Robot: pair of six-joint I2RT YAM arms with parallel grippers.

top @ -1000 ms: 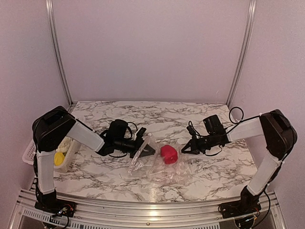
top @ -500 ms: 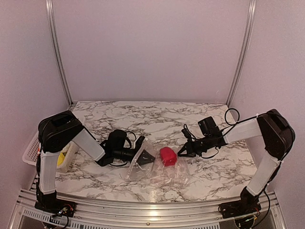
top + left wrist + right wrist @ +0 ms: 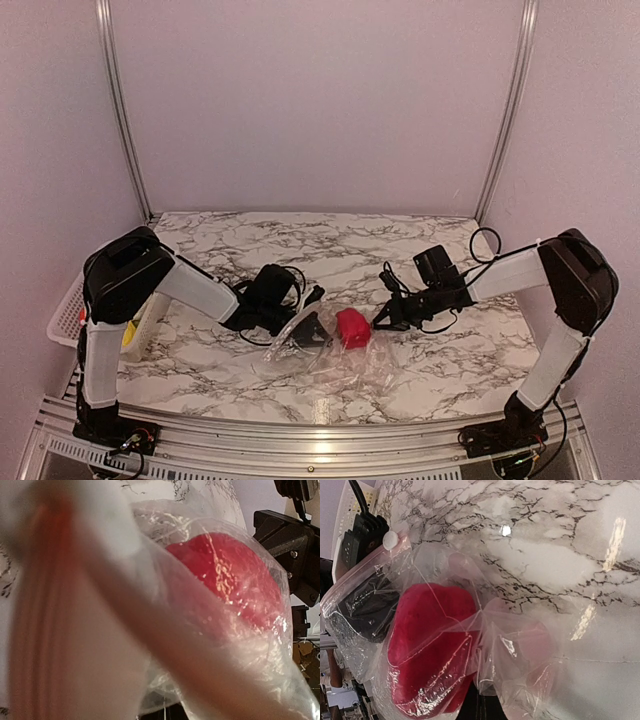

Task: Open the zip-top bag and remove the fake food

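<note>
The bag point(image 3: 330, 352) is lying mid-surface point(image 3: 450, 370), the red piece point(image 3: 352, 327) still inside. My left tool point(image 3: 313, 312) is reaching deeper than a second ago, spread wide, one finger inside the mouth, gripping nothing. The right tool point(image 3: 383, 318) is crowding the far edge; I cannot tell its grip.

Left hand point(image 3: 312, 311) and right hand point(image 3: 384, 319) touch the zip-top bag point(image 3: 335, 362).
</note>
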